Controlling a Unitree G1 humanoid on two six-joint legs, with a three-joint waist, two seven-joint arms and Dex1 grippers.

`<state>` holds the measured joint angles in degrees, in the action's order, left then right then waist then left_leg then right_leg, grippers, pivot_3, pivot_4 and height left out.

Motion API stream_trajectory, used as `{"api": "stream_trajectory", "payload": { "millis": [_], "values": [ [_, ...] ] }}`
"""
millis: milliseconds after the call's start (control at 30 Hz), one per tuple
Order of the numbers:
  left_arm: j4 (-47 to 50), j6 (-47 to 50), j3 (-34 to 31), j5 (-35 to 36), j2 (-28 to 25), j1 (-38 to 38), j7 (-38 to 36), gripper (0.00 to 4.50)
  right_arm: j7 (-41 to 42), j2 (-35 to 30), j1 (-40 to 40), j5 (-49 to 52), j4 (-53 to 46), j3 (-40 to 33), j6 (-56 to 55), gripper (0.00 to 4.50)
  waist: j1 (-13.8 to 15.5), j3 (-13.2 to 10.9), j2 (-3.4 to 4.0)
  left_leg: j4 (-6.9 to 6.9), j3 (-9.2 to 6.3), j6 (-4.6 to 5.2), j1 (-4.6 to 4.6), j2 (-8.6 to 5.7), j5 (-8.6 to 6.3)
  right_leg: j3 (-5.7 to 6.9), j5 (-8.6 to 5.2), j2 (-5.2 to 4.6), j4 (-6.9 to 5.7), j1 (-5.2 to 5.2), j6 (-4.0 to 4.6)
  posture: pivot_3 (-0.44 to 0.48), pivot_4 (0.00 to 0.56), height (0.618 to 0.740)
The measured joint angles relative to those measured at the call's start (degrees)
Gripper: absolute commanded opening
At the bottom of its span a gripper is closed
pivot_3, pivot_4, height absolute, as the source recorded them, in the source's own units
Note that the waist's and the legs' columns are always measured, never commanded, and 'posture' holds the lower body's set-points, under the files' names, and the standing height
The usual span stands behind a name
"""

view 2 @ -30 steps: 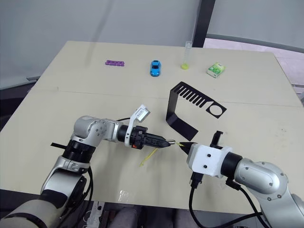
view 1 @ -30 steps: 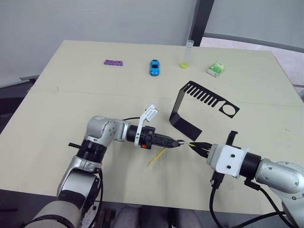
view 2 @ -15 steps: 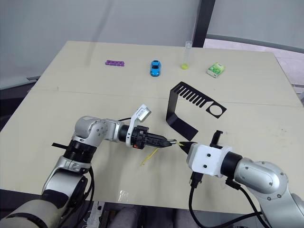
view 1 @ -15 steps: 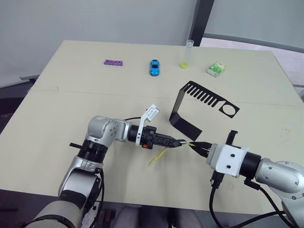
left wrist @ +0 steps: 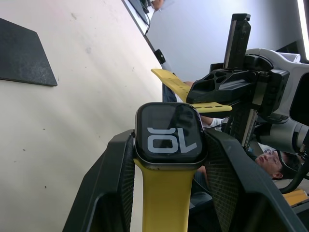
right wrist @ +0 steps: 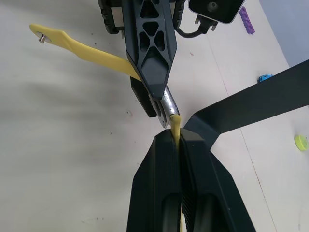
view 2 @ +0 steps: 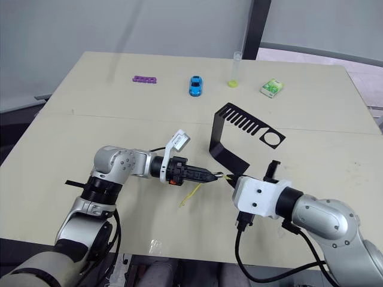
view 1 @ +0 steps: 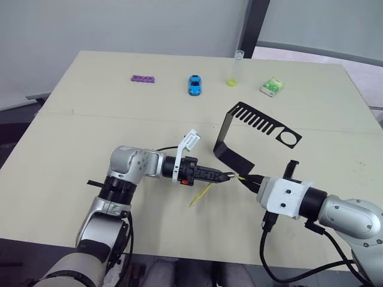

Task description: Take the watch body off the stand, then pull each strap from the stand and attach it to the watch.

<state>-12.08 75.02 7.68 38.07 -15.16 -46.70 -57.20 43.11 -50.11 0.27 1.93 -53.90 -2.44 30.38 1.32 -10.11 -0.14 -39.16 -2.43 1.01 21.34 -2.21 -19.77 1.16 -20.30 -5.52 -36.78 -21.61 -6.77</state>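
My left gripper (view 1: 226,177) is shut on the watch body (left wrist: 169,137), a black case whose dark screen shows light marks. One yellow strap (view 1: 201,194) hangs from the case toward the table; it also shows in the right wrist view (right wrist: 82,48). My right gripper (view 1: 246,178) is shut on the second yellow strap (right wrist: 176,126), whose free end touches the edge of the watch body between the two grippers. The black stand (view 1: 239,134) sits on the table just behind them, with nothing on its slotted arm.
Along the table's far side lie a purple block (view 1: 143,78), a blue toy car (view 1: 195,84), a clear tube with a yellow bottom (view 1: 236,67) and a green-white box (view 1: 272,87). The stand's foot (right wrist: 251,104) lies close beside my right gripper.
My right gripper has moved left toward the left gripper, closing the gap so its strap end now meets the watch body. The left gripper has turned slightly.
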Motion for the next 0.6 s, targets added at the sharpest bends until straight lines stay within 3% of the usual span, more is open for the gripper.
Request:
{"api": "stream_trajectory", "payload": {
  "millis": [600],
  "values": [
    [1.07,1.83,-1.06,0.02,1.74,0.02,3.96,1.59,0.01,-1.24,-2.04,-3.97,-0.03,3.33,3.35,0.0,-0.02,0.0,0.0,0.0,-0.04,-0.01,0.0,-0.02,0.0,-0.04,0.0,0.0,0.0,-0.02,0.0,0.0,0.15,0.74]
  ]
}}
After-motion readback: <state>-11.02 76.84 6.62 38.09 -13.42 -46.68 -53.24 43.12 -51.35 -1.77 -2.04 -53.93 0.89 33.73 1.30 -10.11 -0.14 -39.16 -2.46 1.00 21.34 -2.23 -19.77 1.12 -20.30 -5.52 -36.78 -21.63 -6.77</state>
